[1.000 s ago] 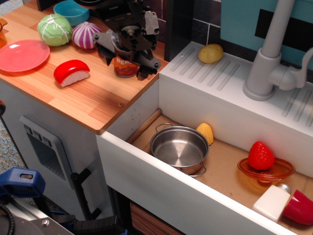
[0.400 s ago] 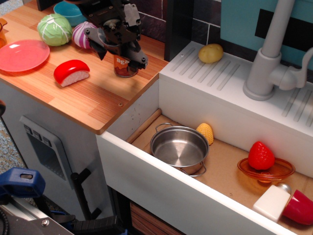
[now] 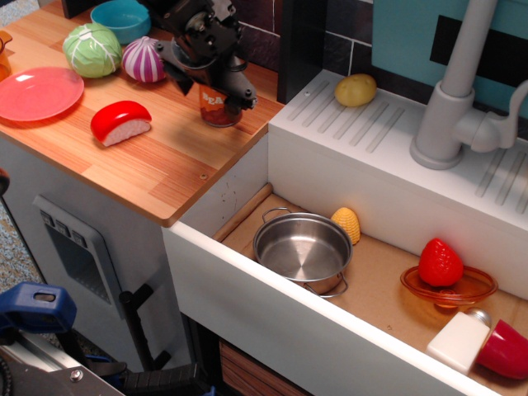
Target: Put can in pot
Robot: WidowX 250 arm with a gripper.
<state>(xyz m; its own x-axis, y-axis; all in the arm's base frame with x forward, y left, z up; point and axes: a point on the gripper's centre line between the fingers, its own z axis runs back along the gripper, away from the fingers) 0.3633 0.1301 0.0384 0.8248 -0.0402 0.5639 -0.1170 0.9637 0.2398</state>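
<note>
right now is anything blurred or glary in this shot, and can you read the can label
In the one camera view the picture is mostly sharp; the gripper looks slightly soft. The pot shows bright reflections on its rim and inner wall, but they hide nothing. The can is half covered by the gripper, so only part of its white lettering shows. Shadows on the wooden counter are soft.

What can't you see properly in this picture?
- The can: its top is hidden behind the gripper, and only part of the label shows.
- Whether the fingers really squeeze the can: the black gripper body covers them.
- The salt shaker: cut off by the right edge.
- The pot: its near outside wall is hidden by the white sink front.
</note>
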